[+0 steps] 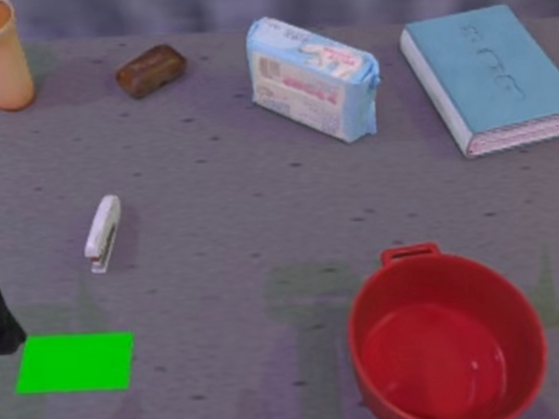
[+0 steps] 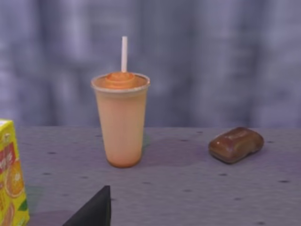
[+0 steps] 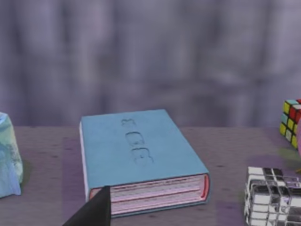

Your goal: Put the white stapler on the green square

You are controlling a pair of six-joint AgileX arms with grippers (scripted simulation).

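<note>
One glossy red bowl (image 1: 446, 337) sat at the table's near right; one blue hardcover book (image 1: 490, 75) lay far right. One flat green square (image 1: 75, 362) lay near left, with one slim white stapler (image 1: 103, 233) apart beyond it. Left gripper (image 1: 0, 310) at left edge; finger state unclear.

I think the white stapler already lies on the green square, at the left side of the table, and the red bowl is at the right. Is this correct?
Not quite. In the top view the white stapler lies on the bare table, apart from the green square, which has nothing on it. Both are at the left side, and the red bowl is at the right.
</note>
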